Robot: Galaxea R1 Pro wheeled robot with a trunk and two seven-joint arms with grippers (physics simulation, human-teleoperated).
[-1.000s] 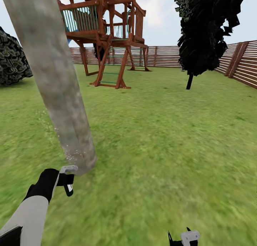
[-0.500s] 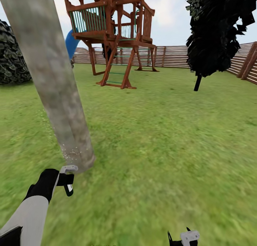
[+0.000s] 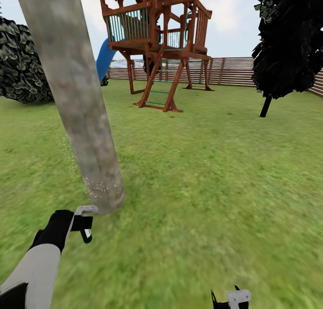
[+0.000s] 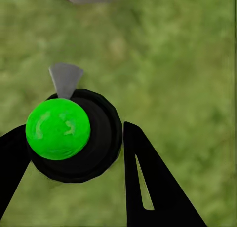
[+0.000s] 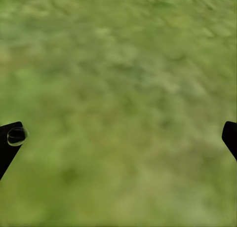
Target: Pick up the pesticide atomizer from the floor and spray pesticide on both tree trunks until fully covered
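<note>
My left gripper [image 3: 85, 223] pinches the atomizer [image 3: 84, 224]; trunk [image 3: 78, 102] at 12 o'clock; nozzle so low, upper bark risks staying unsprayed

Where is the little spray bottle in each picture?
Head view: the pesticide atomizer is low on the left, held in the left gripper just in front of the foot of the leaning tree trunk.
Left wrist view: seen from above, a black round body with a green spot between the fingers.
Right wrist view: not in it.
Shared landmark: the grass.
</note>
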